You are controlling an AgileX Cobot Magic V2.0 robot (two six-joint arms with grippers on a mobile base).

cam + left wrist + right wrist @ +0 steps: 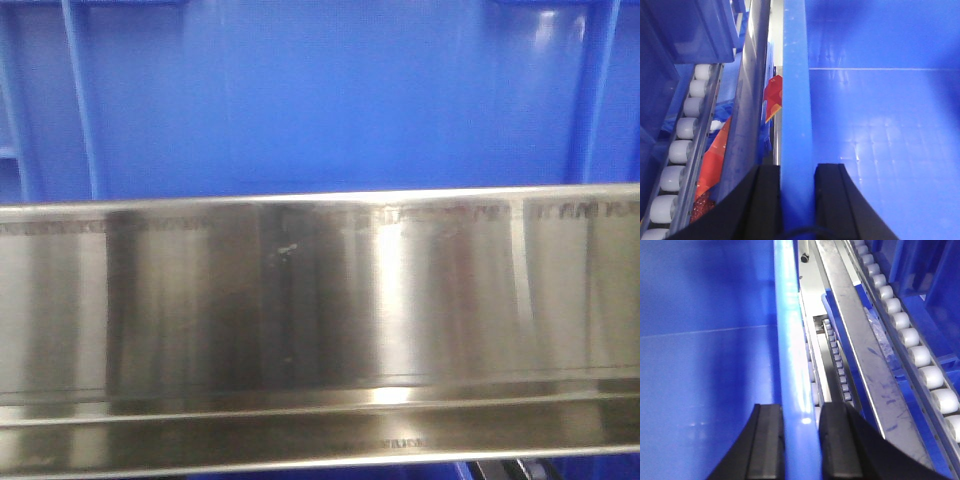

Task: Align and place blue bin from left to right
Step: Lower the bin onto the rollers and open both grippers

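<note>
The blue bin (330, 95) fills the top of the front view, its smooth side wall with raised ribs near both corners standing just behind a steel rail. In the left wrist view my left gripper (797, 200) is shut on the bin's left rim (795, 100), one black finger outside and one inside the wall. Its bare inside floor (885, 130) lies to the right. In the right wrist view my right gripper (801, 440) is shut on the bin's right rim (790, 340), fingers on either side of the wall. Neither arm shows in the front view.
A polished steel rail (320, 300) crosses the front view below the bin. White roller tracks (682, 145) (910, 340) run beside the bin on both sides. Orange-red packaging (772, 95) lies under the left rack. Another blue crate (685, 30) sits at upper left.
</note>
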